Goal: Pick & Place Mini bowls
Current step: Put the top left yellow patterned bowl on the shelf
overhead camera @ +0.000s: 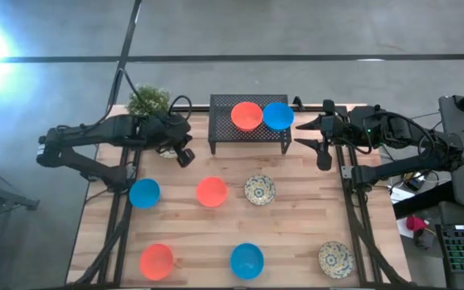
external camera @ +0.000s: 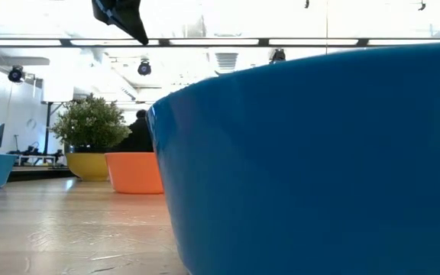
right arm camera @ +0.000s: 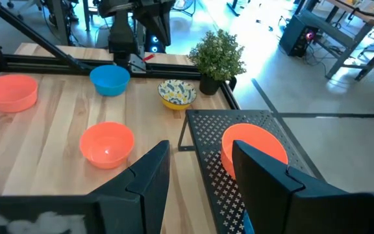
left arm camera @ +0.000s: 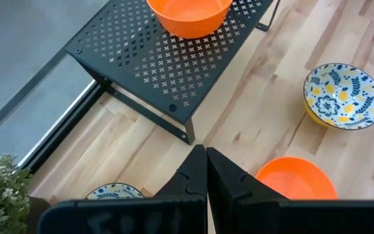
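A black perforated metal rack is standing at the table's far edge, carrying an orange-red round bowl beside a bright blue round bowl. A small green potted plant is sitting left of it. Three bowls are lying in a middle row, three more along the near edge of the pale wooden table.

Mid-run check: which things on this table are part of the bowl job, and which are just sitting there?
Job:
- orange-red bowls: on rack, mid-table, front left
- blue bowls: on rack, left, front
- patterned bowls: mid-table, front right, one by the plant

Not the job's own:
- black mesh rack
- potted plant
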Controlling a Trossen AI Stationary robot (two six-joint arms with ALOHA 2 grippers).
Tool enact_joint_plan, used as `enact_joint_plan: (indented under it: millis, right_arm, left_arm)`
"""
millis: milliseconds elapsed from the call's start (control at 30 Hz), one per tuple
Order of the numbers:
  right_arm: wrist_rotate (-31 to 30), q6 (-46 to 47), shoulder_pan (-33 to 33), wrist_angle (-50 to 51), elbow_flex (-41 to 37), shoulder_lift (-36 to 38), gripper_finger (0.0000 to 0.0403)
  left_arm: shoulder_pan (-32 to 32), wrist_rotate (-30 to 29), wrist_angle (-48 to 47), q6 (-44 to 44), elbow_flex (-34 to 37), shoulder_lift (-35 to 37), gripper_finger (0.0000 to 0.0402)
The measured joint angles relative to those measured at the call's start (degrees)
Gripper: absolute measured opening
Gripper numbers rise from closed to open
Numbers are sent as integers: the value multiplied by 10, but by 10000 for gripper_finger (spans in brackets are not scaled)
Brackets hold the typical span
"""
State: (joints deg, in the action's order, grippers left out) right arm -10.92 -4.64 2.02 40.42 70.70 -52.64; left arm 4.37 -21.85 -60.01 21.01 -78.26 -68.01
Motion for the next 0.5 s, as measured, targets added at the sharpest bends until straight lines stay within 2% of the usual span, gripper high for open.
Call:
enact_joint_plan:
  millis: [500]
  right_arm:
    - [0,1,0,0,0,0,162]
  left_arm:
    - [0,0,0,-9,0,0,0]
